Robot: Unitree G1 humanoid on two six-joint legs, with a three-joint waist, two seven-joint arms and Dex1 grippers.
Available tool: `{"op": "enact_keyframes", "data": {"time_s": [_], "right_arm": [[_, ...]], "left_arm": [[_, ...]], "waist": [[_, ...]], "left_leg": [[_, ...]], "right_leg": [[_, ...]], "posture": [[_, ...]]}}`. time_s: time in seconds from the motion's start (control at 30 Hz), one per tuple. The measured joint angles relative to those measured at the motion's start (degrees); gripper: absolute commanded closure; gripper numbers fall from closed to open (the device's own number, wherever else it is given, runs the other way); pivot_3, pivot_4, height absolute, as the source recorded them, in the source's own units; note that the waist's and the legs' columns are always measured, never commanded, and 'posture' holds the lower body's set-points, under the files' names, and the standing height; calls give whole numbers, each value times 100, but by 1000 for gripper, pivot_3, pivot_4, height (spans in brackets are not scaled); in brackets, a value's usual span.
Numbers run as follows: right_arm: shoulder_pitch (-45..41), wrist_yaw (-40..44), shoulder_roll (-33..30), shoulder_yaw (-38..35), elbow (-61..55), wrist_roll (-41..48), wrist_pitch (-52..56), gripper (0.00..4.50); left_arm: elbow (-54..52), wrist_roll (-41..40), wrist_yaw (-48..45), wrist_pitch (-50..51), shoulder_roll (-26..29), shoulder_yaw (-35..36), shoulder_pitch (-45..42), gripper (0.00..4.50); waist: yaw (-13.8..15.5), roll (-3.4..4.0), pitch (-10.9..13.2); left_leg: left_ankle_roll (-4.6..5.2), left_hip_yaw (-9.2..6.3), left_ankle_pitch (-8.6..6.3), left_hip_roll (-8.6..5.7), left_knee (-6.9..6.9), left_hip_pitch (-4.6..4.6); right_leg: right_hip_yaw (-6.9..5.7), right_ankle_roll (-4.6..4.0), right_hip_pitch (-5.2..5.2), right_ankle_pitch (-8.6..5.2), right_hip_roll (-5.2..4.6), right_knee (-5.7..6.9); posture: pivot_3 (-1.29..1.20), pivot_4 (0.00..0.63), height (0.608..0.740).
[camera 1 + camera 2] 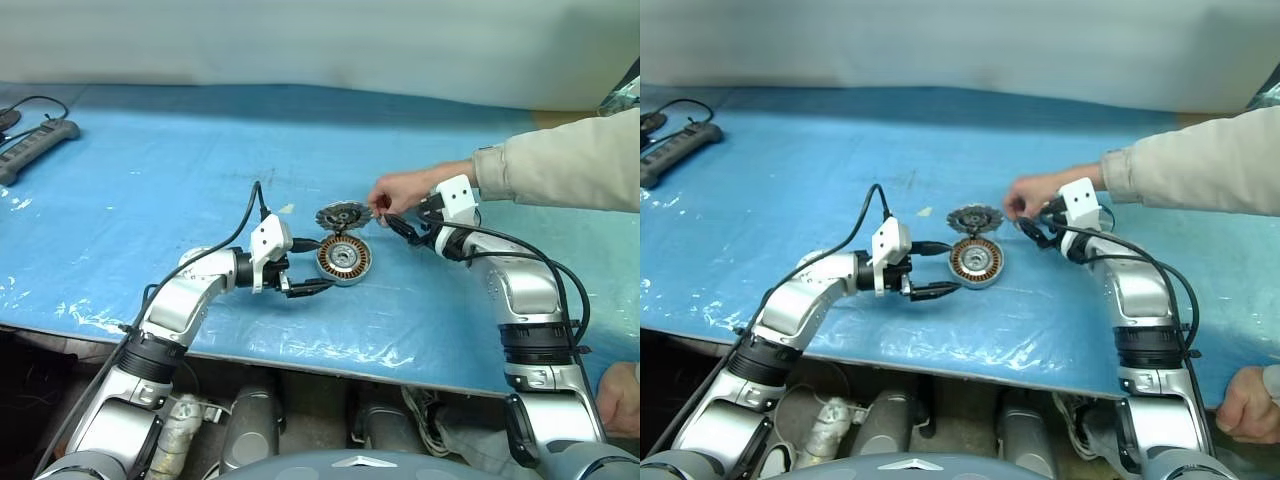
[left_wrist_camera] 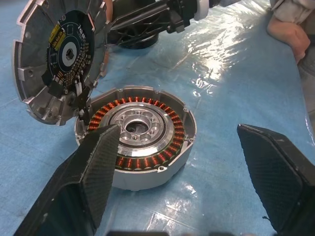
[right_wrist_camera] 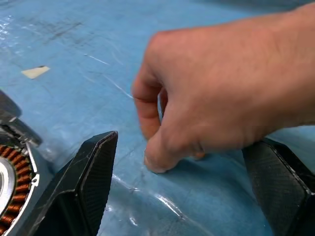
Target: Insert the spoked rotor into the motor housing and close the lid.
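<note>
Copper windings showing in the open motor housing (image 2: pixel 140 142), both pincers spread wide and empty; right pincer (image 3: pixel 182 172) should wait while the person's hand (image 3: pixel 221 93) lingers.

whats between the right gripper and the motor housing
A person's hand reaches in right at the right gripper, its fingertips on the blue sheet between the open fingers in the right wrist view. From there to the motor housing the sheet is bare.

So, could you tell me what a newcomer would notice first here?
Probably the person's hand reaching in over the blue table cover, right between the fingers of the open right pincer. Next, the motor housing with its copper windings, the lid propped tilted against its rim, in front of the open left pincer.
</note>
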Motion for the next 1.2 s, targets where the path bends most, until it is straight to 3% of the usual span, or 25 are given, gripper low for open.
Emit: {"op": "enact_keyframes", "data": {"time_s": [0.2,0.33,0.73,1.07,1.2], "right_arm": [[212,320,-171,165,-260,109,160,333],[196,105,-64,199,-122,24,23,333],[-288,-499,557,379,1597,-345,-1048,333],[-647,-617,691,535,2589,-655,-1885,333],[-656,-596,708,531,2672,-669,-1959,1252]], "left_arm": [[69,26,-3,-52,-7,-10,-2,446],[178,26,-5,-110,-18,-20,-2,446],[243,32,-4,-177,-37,-41,-16,446],[249,47,-1,-243,-41,-42,-17,446],[249,47,-1,-243,-40,-42,-17,446]], "waist": [[-2,0,0],[-6,0,0],[-12,0,0],[-22,-1,0],[-23,-1,-1]], "left_leg": [[0,0,0,0,1,1],[0,0,0,1,1,2],[0,0,0,1,7,0],[0,0,0,1,10,11],[-1,0,0,1,10,23]], "right_leg": [[0,0,1,0,0,0],[0,0,1,0,0,2],[-1,0,0,0,-1,9],[-1,0,10,0,-1,14],[-1,0,21,0,-2,14]], "posture": [[0,150,740],[0,150,740],[0,150,740],[0,150,740],[0,150,740]]}}
